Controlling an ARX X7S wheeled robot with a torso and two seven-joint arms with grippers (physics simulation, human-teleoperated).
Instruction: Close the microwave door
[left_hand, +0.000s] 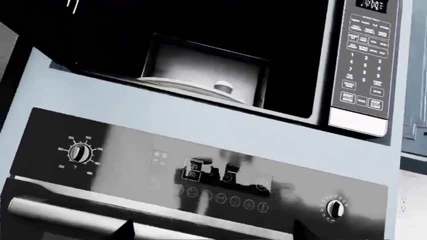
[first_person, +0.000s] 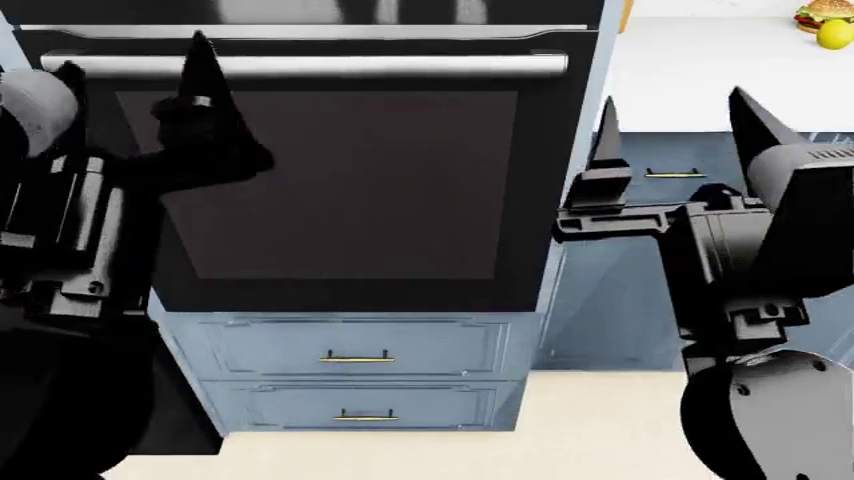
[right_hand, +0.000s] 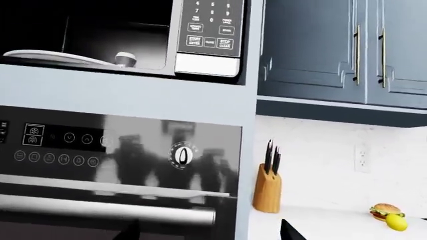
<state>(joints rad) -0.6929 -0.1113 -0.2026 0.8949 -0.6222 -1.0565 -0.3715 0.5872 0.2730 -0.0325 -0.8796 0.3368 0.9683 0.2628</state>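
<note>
1. The microwave (left_hand: 220, 60) fills the upper part of the left wrist view, built into the pale blue cabinet above the wall oven (left_hand: 193, 185); its long axis runs side to side and its mouth faces out toward the robot.
2. The cavity stands open and dark, with the glass turntable (left_hand: 193, 85) visible inside. The keypad panel (left_hand: 365, 60) is at the upper right of that frame.
3. The microwave door (left_hand: 40, 30) shows only as a dark edge at the upper left of the frame; its angle cannot be told.
4. In the head view, the left pincer (first_person: 134, 75) sits at upper left before the oven handle (first_person: 307, 66), fingers spread, holding nothing.
5. The right pincer (first_person: 681, 125) at the right is also spread and empty.
6. A knife block (right_hand: 267, 187) and burger (right_hand: 385, 210) sit on the white bench (right_hand: 320, 222).
</note>
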